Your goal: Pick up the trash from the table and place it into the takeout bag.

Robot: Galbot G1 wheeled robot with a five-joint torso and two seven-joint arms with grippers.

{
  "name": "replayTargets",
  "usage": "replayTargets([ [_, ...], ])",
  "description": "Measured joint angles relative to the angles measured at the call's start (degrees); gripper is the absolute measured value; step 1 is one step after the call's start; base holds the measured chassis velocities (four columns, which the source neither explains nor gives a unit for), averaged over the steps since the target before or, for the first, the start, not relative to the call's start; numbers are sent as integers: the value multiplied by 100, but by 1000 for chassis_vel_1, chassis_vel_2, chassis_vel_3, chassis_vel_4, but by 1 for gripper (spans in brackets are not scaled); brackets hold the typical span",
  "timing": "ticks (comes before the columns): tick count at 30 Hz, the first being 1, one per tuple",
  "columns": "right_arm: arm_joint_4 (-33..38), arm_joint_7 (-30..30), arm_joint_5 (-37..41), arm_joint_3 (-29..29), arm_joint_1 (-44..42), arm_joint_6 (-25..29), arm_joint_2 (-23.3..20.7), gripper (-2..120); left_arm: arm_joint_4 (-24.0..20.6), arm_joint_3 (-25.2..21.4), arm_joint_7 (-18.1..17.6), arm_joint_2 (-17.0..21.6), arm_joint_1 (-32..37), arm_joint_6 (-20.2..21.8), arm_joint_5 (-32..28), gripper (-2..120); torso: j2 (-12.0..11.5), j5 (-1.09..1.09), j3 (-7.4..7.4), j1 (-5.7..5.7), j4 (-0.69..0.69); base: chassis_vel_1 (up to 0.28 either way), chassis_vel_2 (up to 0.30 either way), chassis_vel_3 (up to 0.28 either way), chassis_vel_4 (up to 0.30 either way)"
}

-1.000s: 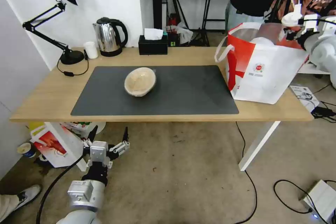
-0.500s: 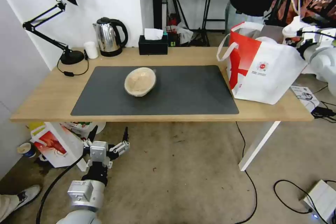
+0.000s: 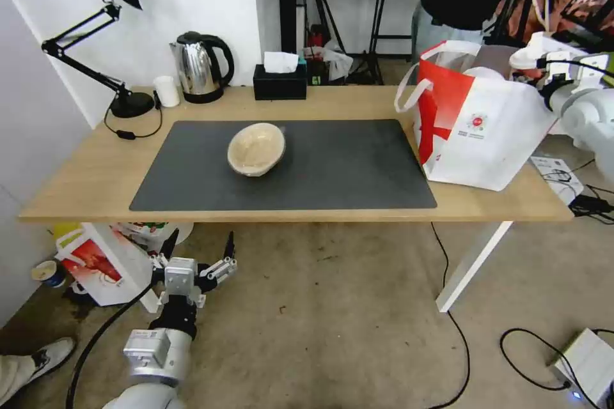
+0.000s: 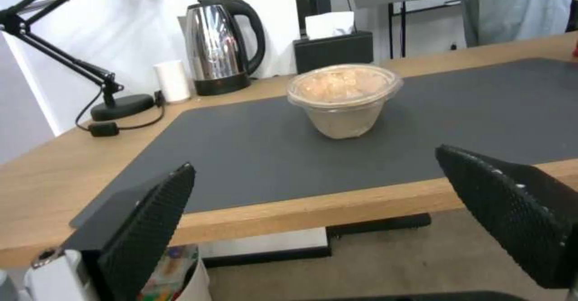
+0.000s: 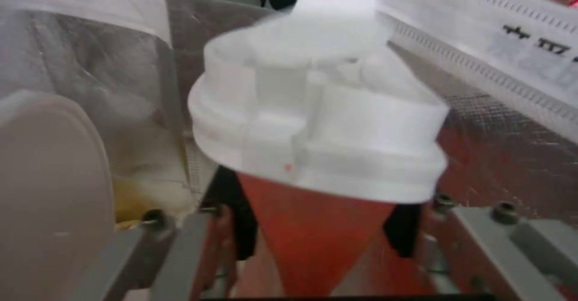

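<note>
Your left gripper (image 3: 197, 249) hangs low, fingers spread; your right gripper (image 5: 319, 229), raised far right, is releasing something.

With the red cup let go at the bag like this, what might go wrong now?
The right claw is releasing the red drink cup with white domed lid at the white-and-red takeout bag's far rim; released there, it might drop outside. A white bowl inside may block it. The bag, near the light-wood table's end, could tip.

Open mat (image 3: 345, 166) around pulp bowl (image 3: 256, 149), bag (image 3: 480, 134) rightward
</note>
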Motion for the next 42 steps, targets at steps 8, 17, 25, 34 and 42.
replayTargets([
  [8,378,-70,244,-334,271,-442,-292,80,0,0,0,0,0,0,0,100,0,-1,0,0,0,0,0,0,0],
  [17,636,-190,351,-444,360,-890,-452,100,0,0,0,0,0,0,0,100,0,0,0,0,1,0,0,0,0],
  [25,722,-269,351,-644,538,-1183,-567,100,0,0,0,0,0,0,0,100,0,0,-1,0,0,0,0,0,0],
  [34,728,-275,343,-802,722,-1211,-524,100,0,0,0,0,0,0,0,100,0,-1,-1,0,1,0,0,0,0],
  [42,732,-262,356,-752,737,-1059,-500,100,0,0,0,0,0,0,0,100,0,0,0,0,0,0,0,0,0],
])
